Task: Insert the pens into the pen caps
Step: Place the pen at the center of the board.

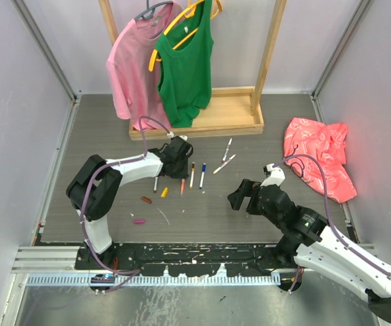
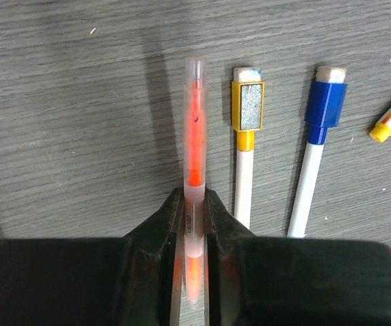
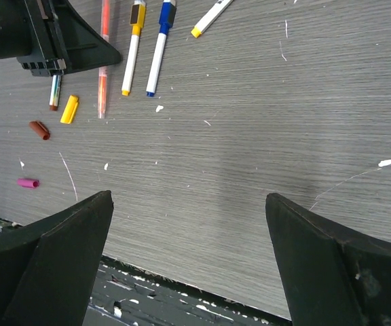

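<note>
My left gripper (image 2: 194,204) is shut on an orange pen (image 2: 194,122) with a translucent barrel, gripping it near its middle, low over the table. Beside it lie a yellow-ended pen (image 2: 244,170) and a blue-ended pen (image 2: 314,163). From above, the left gripper (image 1: 177,157) is over this row of pens (image 1: 192,175). Two more pens (image 1: 225,157) lie further right. A yellow cap (image 3: 69,109), a brown cap (image 3: 39,130) and a magenta cap (image 3: 27,183) lie loose near the front left. My right gripper (image 3: 189,197) is open and empty over bare table.
A wooden clothes rack base (image 1: 195,122) with a pink shirt (image 1: 134,61) and a green top (image 1: 185,61) stands at the back. A red cloth (image 1: 321,159) lies at the right. The table's front edge (image 3: 182,295) is just below my right gripper.
</note>
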Available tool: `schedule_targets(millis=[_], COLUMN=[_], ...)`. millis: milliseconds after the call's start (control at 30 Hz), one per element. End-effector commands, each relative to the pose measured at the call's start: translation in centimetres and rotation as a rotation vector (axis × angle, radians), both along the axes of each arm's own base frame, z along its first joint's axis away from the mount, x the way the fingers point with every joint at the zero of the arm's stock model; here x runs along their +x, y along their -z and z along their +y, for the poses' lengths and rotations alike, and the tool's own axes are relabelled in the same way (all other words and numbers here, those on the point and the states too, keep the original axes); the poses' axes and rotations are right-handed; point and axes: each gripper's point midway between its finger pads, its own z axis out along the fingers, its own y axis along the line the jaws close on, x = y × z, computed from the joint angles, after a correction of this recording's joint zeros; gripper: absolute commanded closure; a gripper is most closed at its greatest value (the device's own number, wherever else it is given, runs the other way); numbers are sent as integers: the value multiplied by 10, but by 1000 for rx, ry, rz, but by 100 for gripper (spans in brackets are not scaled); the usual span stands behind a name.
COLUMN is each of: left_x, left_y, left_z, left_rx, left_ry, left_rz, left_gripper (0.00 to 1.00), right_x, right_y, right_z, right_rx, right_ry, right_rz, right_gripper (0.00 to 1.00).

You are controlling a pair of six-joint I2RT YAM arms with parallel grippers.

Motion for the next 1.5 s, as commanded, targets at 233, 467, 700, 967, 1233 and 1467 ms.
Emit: schedule_targets(millis=[233,467,700,967,1233,1467], left_x=[11,13,19,-5,-41,-54], left_y=[1,-14,-70,-116,-120,-97], left_z=[11,18,24,39,83,110], left_rx=[21,6,-13,-57,-22,14], left_ry=[-48,-59,-27,15,-27,-78], left_rz=[-20,-46,-166,-238,-257,-205], left_gripper=[76,74,72,70,67,66], right_x=[-1,-1,-3,-1,-1,-2], right_y=[-25,-31,-24,-20,-14,-8], right_z=[16,17,19,17,17,19], right_rx=[79,102,103,88,70,60], right_ry=[-65,-63,-68,-58,-56,-62], right_rz=[-37,-46,-26,-26,-15,11], right_gripper=[1,1,1,1,1,1])
